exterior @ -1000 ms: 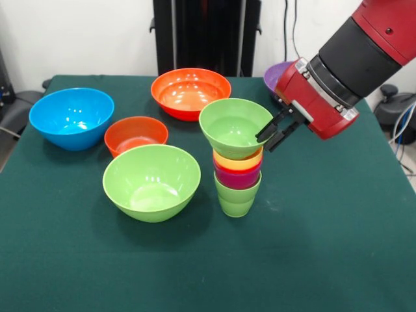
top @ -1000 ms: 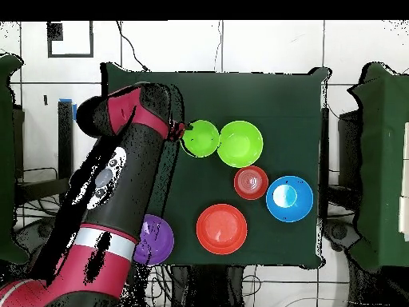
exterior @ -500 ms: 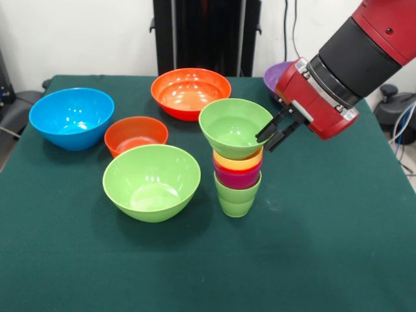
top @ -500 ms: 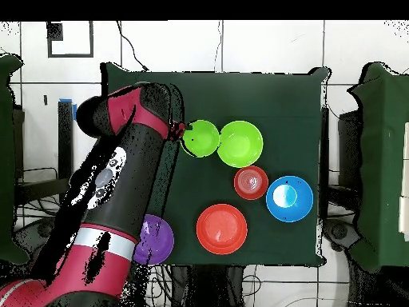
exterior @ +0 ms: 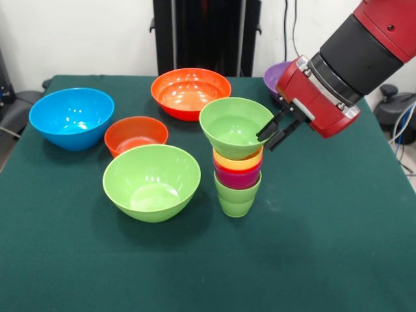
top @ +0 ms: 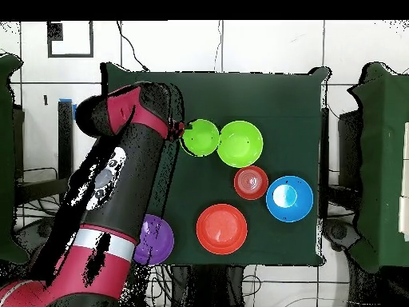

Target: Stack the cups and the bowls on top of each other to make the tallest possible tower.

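Note:
The tower stands mid-table: a light green cup (exterior: 236, 198) at the bottom, a red-purple cup (exterior: 237, 177) in it, then a yellow cup (exterior: 238, 161). On top sits a small light green bowl (exterior: 233, 125), tilted toward the camera. My gripper (exterior: 273, 132) comes in from the right, its two black fingers straddling the bowl's right rim and shut on it. From overhead, the same bowl (top: 200, 137) hides the cups, and the gripper (top: 180, 130) meets its left edge.
A large light green bowl (exterior: 151, 181) lies just left of the tower. Behind it are a small orange-red bowl (exterior: 135, 134), a blue bowl (exterior: 71, 117) and a large orange bowl (exterior: 190, 92). A purple bowl (exterior: 276, 75) sits partly hidden behind the arm.
The gripper and the small green bowl have risen very slightly. Everything else stays put.

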Available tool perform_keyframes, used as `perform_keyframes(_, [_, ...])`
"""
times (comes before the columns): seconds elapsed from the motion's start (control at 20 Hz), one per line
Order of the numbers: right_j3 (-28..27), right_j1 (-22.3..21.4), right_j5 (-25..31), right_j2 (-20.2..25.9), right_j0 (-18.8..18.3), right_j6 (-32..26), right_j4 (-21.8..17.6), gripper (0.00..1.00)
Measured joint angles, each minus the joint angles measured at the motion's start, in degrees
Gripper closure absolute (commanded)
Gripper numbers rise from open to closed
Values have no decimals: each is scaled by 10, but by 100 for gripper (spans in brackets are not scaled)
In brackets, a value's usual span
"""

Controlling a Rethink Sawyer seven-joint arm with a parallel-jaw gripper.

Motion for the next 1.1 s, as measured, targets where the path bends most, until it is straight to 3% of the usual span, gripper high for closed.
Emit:
perform_keyframes(0.15, [0,0,0,0,0,0,0,100])
perform_keyframes(0.2, [0,0,0,0,0,0,0,0])
perform_keyframes(1.1, [0,-1,0,0,0,0,0,0])
